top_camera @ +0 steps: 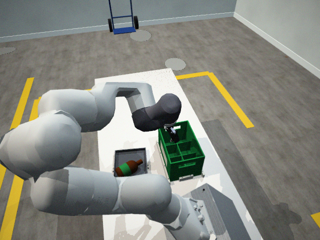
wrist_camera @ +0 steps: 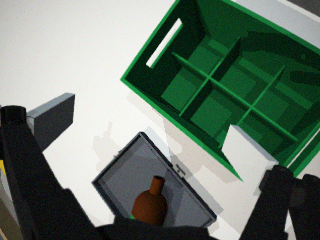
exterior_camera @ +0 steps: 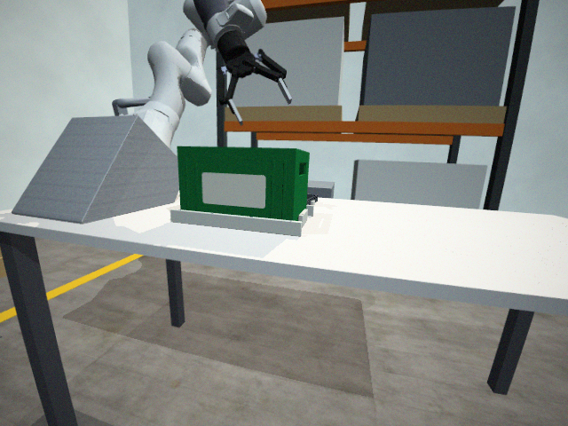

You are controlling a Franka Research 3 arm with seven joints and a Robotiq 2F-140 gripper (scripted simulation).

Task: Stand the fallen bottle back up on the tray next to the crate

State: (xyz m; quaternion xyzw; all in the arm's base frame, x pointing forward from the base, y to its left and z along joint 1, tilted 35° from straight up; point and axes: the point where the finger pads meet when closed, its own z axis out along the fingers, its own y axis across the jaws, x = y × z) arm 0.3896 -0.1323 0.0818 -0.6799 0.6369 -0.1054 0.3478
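- A white table [exterior_camera: 413, 248] stands on a grey floor marked with yellow tape lines [top_camera: 227, 98]; the exterior view shows an orange-beamed shelf rack [exterior_camera: 362, 127] behind it.
- Nearest the arm's base in the top view, a grey wedge-shaped housing [exterior_camera: 91, 165] sits on the table.
- Next comes a shallow dark grey tray [top_camera: 130, 152], lying flat on the table just beside the crate, apart from it.
- A brown bottle [top_camera: 127, 167] with a green label band lies on its side inside the tray, neck pointing toward the crate.
- A green crate [top_camera: 182, 152], split into compartments that show nothing inside, rests on a low pale base [exterior_camera: 238, 223].
- The gripper [exterior_camera: 259, 93] hangs well above the crate and tray, fingers [exterior_camera: 285, 91] spread wide, holding nothing.
- In the wrist view, the bottle's neck and shoulder show below, between the two dark fingers.
- Farthest away, a blue hand truck [top_camera: 121, 18] leans against the back wall.
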